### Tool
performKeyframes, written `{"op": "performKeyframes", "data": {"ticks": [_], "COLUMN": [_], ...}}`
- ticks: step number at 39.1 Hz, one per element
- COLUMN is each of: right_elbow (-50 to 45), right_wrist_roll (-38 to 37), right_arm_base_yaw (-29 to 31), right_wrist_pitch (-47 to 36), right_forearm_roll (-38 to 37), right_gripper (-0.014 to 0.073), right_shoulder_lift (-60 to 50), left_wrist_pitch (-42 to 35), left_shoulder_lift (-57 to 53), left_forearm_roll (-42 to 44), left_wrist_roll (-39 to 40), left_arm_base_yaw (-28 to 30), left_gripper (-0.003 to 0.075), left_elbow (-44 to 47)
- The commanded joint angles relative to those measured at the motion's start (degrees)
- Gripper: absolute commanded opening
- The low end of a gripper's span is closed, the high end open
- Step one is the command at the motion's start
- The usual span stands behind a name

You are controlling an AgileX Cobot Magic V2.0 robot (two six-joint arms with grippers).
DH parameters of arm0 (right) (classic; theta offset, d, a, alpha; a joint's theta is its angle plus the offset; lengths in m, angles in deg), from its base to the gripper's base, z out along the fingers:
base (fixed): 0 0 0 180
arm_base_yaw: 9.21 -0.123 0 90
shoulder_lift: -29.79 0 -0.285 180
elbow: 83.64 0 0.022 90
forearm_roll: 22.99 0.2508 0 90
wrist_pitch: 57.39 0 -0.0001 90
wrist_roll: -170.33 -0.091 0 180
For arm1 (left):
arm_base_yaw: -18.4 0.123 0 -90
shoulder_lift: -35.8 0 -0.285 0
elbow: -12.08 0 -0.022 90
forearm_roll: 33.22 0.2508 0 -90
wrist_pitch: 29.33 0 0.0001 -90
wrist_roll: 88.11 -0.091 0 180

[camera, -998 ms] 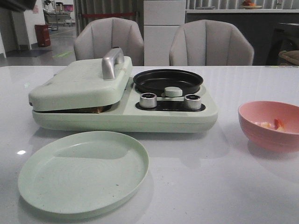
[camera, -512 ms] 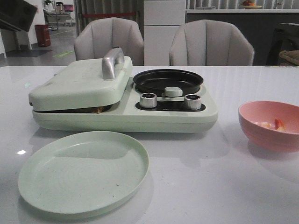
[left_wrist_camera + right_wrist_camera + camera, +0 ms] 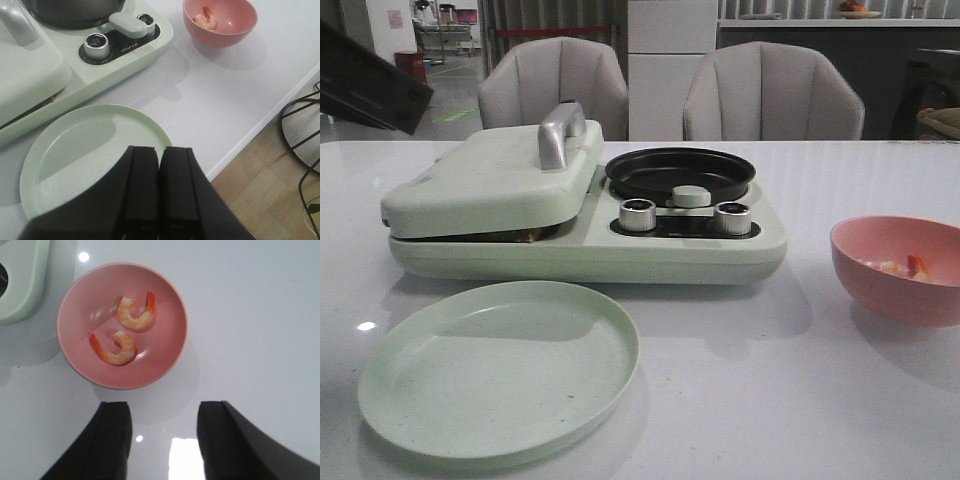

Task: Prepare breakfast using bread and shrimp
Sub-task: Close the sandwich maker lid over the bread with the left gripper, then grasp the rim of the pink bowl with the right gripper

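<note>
Two shrimp (image 3: 136,314) (image 3: 114,348), pale with orange-red tails, lie in the pink bowl (image 3: 165,352) at the table's right. My right gripper (image 3: 161,410) hangs open over bare table just beside the bowl, with nothing between its fingers. From the front, the shrimp (image 3: 916,266) show inside the bowl (image 3: 895,295). The bread is almost hidden: only a thin brown edge (image 3: 527,236) peeks from under the shut lid (image 3: 490,180) of the green breakfast maker. My left gripper (image 3: 160,152) is shut and empty above the near rim of the green plate (image 3: 75,145). Part of the left arm (image 3: 370,85) shows at the upper left.
The breakfast maker (image 3: 650,255) has a metal lid handle (image 3: 560,130), an empty black pan (image 3: 680,172) and two knobs (image 3: 638,214) (image 3: 731,216). The empty green plate (image 3: 500,365) lies in front of it. Two chairs (image 3: 770,95) stand behind. The table's edge (image 3: 260,125) drops to the floor.
The dark left arm has come down and further into the front view at the upper left. Bowl, plate and breakfast maker have not moved.
</note>
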State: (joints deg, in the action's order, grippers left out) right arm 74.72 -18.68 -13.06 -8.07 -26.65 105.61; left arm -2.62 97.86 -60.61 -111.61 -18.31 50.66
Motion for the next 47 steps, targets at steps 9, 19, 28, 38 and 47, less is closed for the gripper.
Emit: {"op": "performKeyframes", "data": {"ticks": [9, 19, 28, 38, 47], "right_elbow": [3.2, 5.2, 8.5, 10.6, 10.9], "right_wrist_roll": [20.0, 21.7, 21.7, 21.7, 21.9], "right_arm_base_yaw": [13.9, 15.1, 15.1, 15.1, 15.1], "right_wrist_pitch": [-5.1, -8.9, -11.5, -13.0, -13.0], "right_forearm_roll": [23.6, 24.0, 20.5, 19.2, 19.2], "right_gripper": [0.0378, 0.0378, 0.0378, 0.0378, 0.0378], "right_shoulder_lift": [8.9, 17.4, 23.4, 28.2, 32.2], "left_wrist_pitch": [-4.8, -3.5, -3.0, -3.0, -3.0], "left_shoulder_lift": [-5.7, -12.1, -12.4, -12.4, -12.4], "left_forearm_roll": [-1.1, -1.1, -1.1, -1.1, -1.1], "left_wrist_roll": [-0.1, -0.1, -0.1, -0.1, -0.1], "left_arm_base_yaw": [-0.5, -0.5, -0.5, -0.5, -0.5], "left_gripper": [0.0098, 0.0098, 0.0098, 0.0098, 0.0098], "left_elbow": [-1.9, -1.9, -1.9, -1.9, -1.9]}}
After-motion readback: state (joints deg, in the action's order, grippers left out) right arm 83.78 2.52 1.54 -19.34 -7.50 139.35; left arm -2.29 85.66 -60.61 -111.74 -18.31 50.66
